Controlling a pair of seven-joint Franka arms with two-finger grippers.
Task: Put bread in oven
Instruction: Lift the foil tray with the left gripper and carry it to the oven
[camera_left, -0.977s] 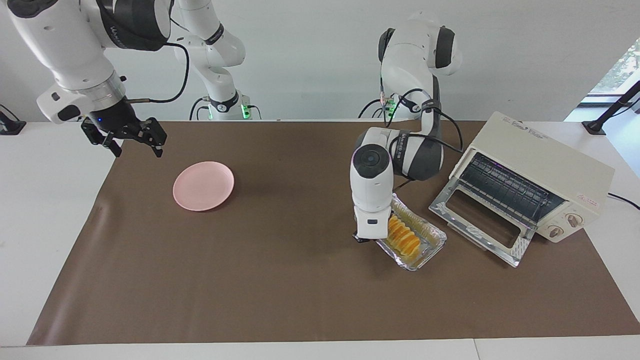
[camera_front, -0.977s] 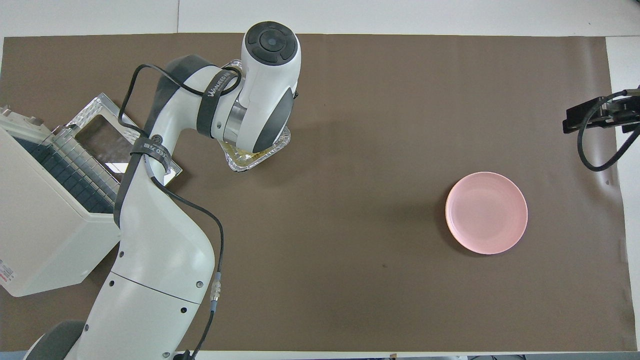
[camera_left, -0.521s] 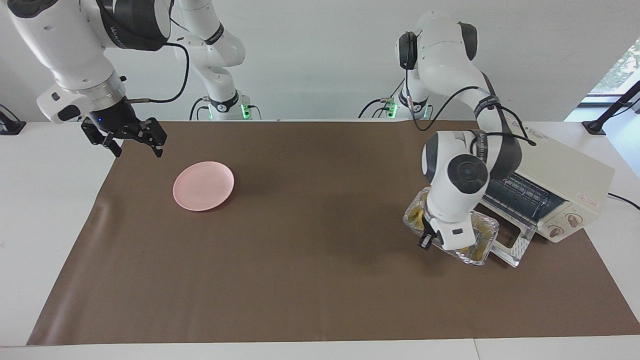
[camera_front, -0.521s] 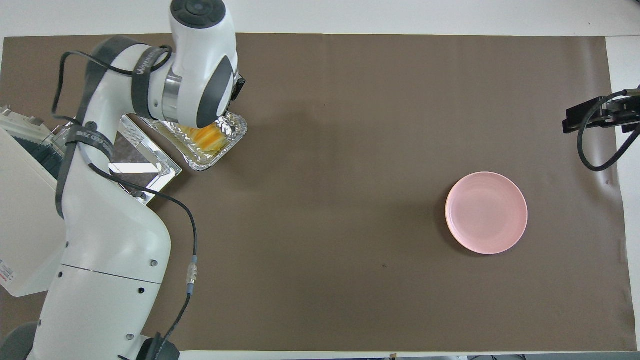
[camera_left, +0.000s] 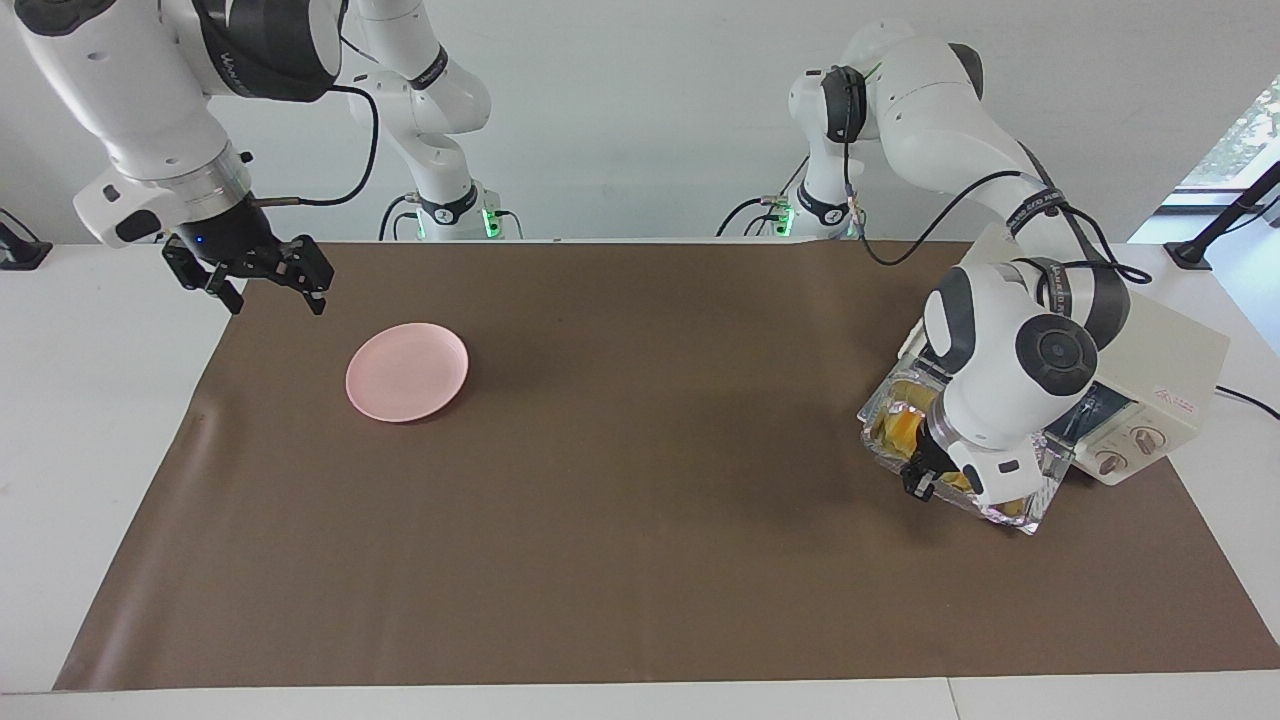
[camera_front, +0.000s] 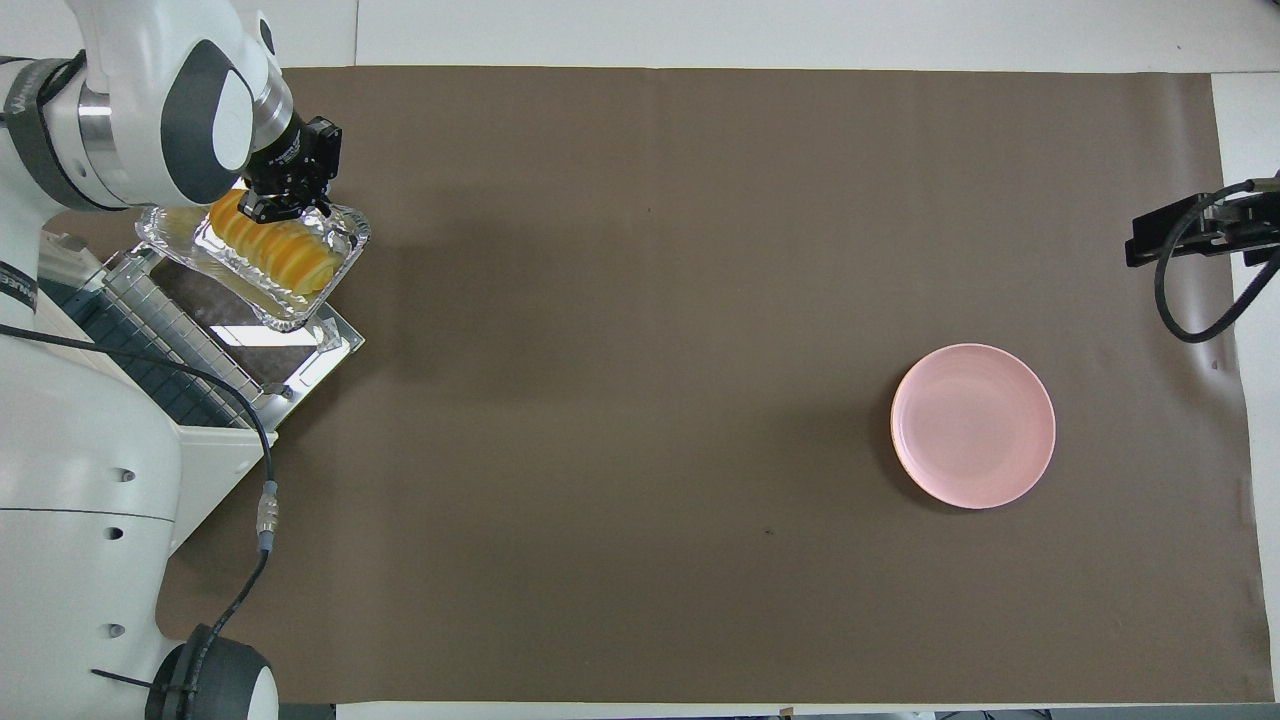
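The yellow-orange ridged bread (camera_front: 275, 250) (camera_left: 898, 430) lies in a crinkled foil tray (camera_front: 348, 243) (camera_left: 880, 405). My left gripper (camera_front: 287, 205) (camera_left: 922, 480) is shut on the tray's rim and holds it tilted in the air over the oven's drop door (camera_front: 318, 345), which hangs open. The cream-white oven (camera_left: 1160, 350) (camera_front: 215, 450) stands at the left arm's end of the table, its wire rack (camera_front: 170, 335) showing; my left arm hides much of it. My right gripper (camera_left: 265, 285) (camera_front: 1185, 235) waits open over the mat's edge at the right arm's end, holding nothing.
A round pink plate (camera_left: 407, 371) (camera_front: 973, 425) lies bare on the brown mat (camera_left: 600, 500) toward the right arm's end. The oven's two knobs (camera_left: 1130, 450) face away from the robots.
My left arm has lifted the foil tray with the bread off the mat and swung it toward the oven, over the open door. The right arm has not moved.
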